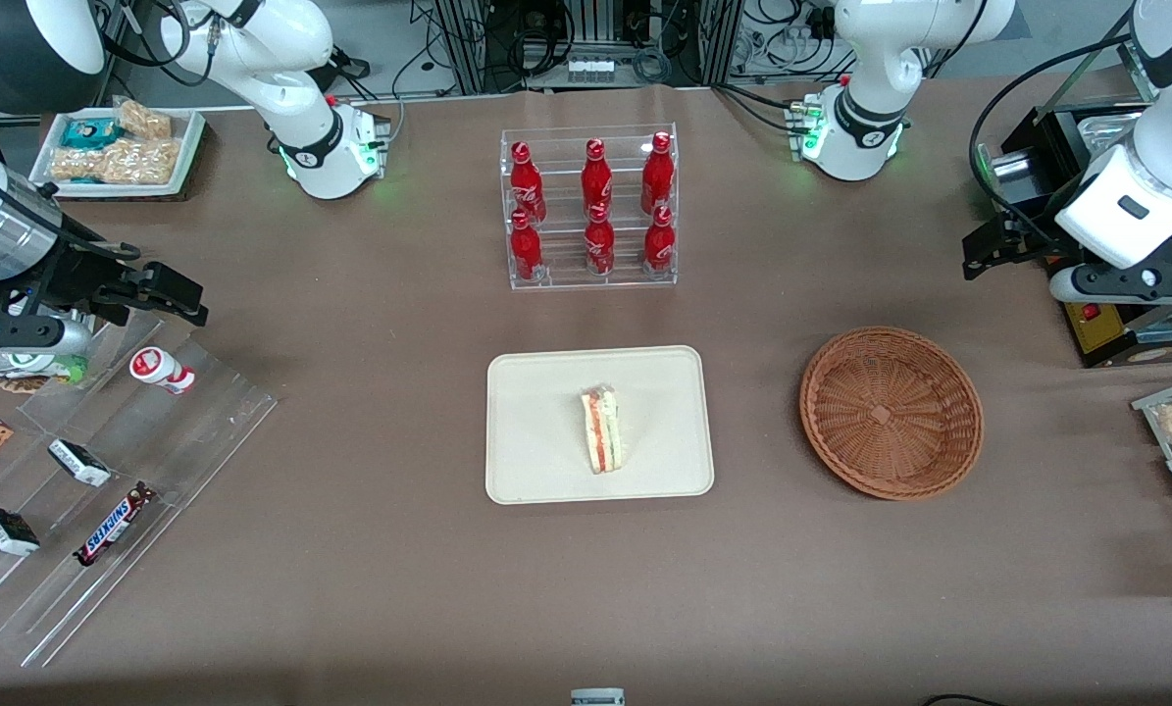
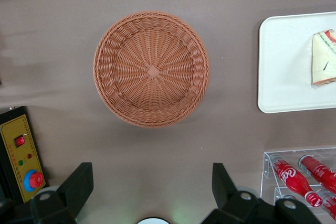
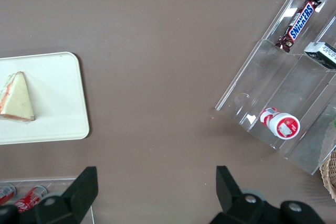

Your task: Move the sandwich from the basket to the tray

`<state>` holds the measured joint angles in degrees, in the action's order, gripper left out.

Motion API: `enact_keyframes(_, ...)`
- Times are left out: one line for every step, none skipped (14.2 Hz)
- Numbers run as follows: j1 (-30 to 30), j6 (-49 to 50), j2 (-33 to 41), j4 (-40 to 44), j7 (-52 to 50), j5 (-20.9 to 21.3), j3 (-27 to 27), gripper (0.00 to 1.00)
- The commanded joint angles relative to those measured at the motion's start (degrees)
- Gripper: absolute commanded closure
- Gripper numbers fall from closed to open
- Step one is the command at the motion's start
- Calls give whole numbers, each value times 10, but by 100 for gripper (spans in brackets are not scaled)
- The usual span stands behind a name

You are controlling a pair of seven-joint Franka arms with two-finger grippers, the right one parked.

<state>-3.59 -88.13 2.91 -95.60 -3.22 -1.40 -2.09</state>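
The sandwich (image 1: 601, 429) lies on the tray (image 1: 536, 471), cut edge up, roughly mid-tray and clear of the rim. The basket (image 1: 890, 412) sits empty beside the tray, toward the working arm's end of the table. Our gripper (image 2: 152, 190) hangs well above the table near the basket, farther from the front camera than it, fingers (image 2: 79, 182) spread wide and holding nothing. We judge the placing done; what's next is drawing the empty arm back out of the way. To do that well we'd keep the arm high and move away from the basket, clear of the bottle rack (image 1: 590, 208).
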Motion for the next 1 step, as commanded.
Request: enact_keyframes(4,13,-4,9,8,-11,-3,0)
